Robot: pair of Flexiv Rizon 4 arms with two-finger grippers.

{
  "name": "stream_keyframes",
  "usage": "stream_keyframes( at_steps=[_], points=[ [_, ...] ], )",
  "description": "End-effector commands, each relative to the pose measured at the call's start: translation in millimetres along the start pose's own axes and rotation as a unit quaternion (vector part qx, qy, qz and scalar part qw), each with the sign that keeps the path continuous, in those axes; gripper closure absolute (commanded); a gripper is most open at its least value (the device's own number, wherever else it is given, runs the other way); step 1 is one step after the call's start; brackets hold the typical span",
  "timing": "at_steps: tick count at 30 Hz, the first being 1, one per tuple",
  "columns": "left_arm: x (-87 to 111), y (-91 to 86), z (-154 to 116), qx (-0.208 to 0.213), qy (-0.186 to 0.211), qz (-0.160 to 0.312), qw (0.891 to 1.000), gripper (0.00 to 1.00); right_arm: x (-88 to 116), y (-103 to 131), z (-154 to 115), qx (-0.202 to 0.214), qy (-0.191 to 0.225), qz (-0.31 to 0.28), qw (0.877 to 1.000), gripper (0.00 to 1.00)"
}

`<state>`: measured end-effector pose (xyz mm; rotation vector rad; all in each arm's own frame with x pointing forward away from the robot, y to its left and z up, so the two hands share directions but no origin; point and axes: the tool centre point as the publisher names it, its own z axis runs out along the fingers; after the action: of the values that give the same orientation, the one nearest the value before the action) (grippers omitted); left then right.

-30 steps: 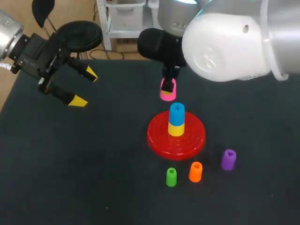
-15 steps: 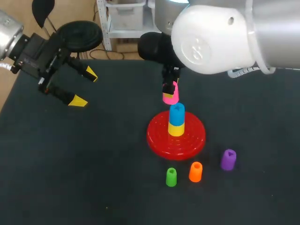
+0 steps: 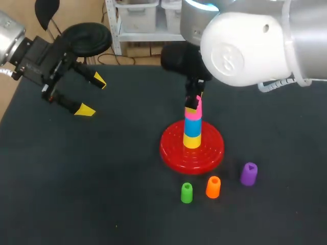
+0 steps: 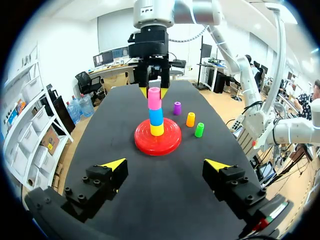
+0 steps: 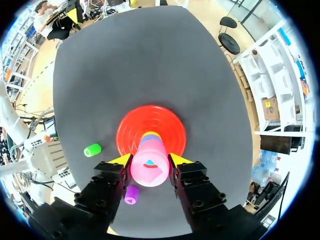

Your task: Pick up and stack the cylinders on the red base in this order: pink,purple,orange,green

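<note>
The red base [image 3: 171, 148] carries a yellow cylinder [image 3: 192, 142] with a blue one [image 3: 192, 126] on top. My right gripper [image 3: 194, 102] is shut on the pink cylinder [image 3: 194, 111], which it holds upright directly over the blue one, touching or nearly so. In the right wrist view the pink cylinder [image 5: 149, 169] fills the gap between the fingers, above the red base [image 5: 130, 130]. The purple [image 3: 249, 173], orange [image 3: 213, 187] and green [image 3: 187, 193] cylinders stand on the table in front of the base. My left gripper [image 3: 84, 94] hangs open at the far left, holding nothing.
The left wrist view looks across the dark table from my left gripper [image 4: 166, 164] to the stack on the red base [image 4: 142, 144], with purple [image 4: 177, 108], orange [image 4: 190, 119] and green [image 4: 199, 130] beside it. Bare table lies left of the base.
My right gripper has carried the pink cylinder from behind the base forward to directly over the blue cylinder. The left arm has not moved.
</note>
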<state>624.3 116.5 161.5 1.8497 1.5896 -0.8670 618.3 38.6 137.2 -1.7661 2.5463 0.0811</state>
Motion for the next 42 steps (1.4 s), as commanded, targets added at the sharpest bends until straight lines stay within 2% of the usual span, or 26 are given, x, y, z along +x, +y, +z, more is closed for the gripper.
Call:
stream_keyframes(
  at_steps=[1, 42],
  points=[
    [0.7, -0.8, 0.2, -0.001, 0.0, 0.001, 1.0, 0.0, 2.0, 1.1, 2.0, 0.0, -0.005, 0.001, 1.0, 1.0],
    [0.7, -0.8, 0.2, -0.001, 0.0, 0.001, 1.0, 0.0, 4.7, 3.3, 20.6, -0.012, -0.009, -0.001, 1.0, 1.0]
  ],
)
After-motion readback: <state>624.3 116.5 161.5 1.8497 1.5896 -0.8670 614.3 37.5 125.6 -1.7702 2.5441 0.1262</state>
